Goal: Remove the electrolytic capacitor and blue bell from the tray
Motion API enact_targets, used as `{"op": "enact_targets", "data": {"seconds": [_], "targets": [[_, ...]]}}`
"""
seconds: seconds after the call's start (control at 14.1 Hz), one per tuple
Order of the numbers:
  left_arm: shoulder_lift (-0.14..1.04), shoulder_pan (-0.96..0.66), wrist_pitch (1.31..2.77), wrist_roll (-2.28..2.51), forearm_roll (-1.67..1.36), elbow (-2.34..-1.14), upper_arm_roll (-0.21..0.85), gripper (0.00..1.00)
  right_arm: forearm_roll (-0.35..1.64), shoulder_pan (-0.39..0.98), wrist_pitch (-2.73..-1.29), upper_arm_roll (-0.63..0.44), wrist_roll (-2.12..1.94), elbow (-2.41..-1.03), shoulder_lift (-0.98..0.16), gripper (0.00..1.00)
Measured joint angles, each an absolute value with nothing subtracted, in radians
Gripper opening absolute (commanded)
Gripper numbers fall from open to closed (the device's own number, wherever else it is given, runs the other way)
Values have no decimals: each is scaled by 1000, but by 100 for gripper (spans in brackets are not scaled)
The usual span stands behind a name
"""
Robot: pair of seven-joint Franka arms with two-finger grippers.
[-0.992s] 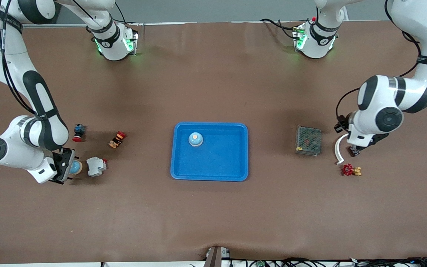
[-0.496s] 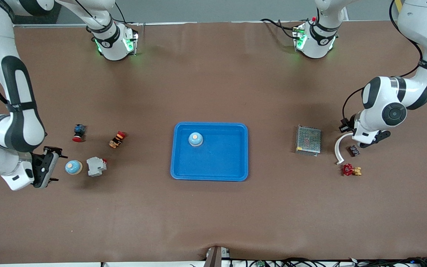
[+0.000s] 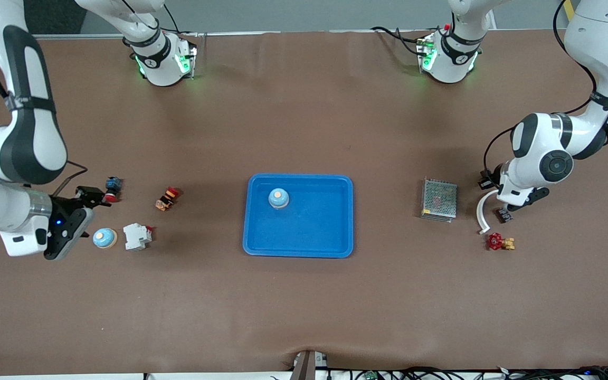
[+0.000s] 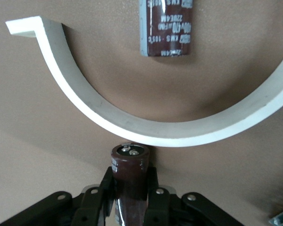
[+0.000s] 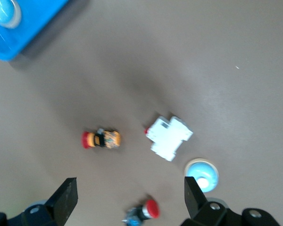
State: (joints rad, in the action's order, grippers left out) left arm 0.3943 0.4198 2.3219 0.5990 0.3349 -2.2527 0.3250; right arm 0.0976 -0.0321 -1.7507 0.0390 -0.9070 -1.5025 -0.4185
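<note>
Though gripper (image 4: 130,197) cropped, capacitor (image 4: 129,172) clamped

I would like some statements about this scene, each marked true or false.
1. A bell sits in the blue tray. True.
2. The left gripper holds nothing. False: it grips a brown capacitor.
3. The right gripper is open. True.
4. The second bell is in the right gripper. False: it sits on the table beside a white breaker.
5. The mesh-topped box lies in the tray. False: it lies on the table.
</note>
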Motion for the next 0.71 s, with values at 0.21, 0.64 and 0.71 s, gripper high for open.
{"op": "enact_targets", "data": {"seconds": [0.21, 0.64, 0.71], "targets": [[394, 419, 2325, 604, 335, -2245, 330, 100, 134, 31, -1729, 42, -729, -1504, -389, 100], [339, 418, 2099, 610, 335, -2063, 446, 100, 149, 205, -1734, 45, -269, -1504, -364, 100], [331, 417, 2045, 609, 335, -2010, 465, 100, 158, 236, -1741, 45, -194, -1504, -364, 100]]}}
